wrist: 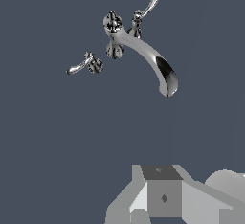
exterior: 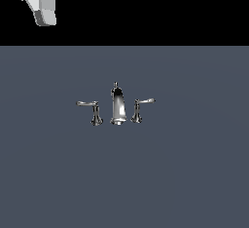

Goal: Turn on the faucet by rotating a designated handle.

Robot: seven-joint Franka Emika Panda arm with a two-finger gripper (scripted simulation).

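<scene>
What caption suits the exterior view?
Chrome faucet with two lever handles on a grey surface; robot arm far above.

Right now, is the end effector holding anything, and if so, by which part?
Nothing is held. The end effector hangs high above the floor, well clear of the faucet and its long-levered handle.

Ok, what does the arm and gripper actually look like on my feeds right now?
The arm is a blocky render in white and light grey with faceted, flat-shaded panels. In the wrist view the gripper body shows as a mid-grey box with a darker top face and a small dark diamond mark, flanked by paler angular panels. No cables or lettering are visible.
</scene>
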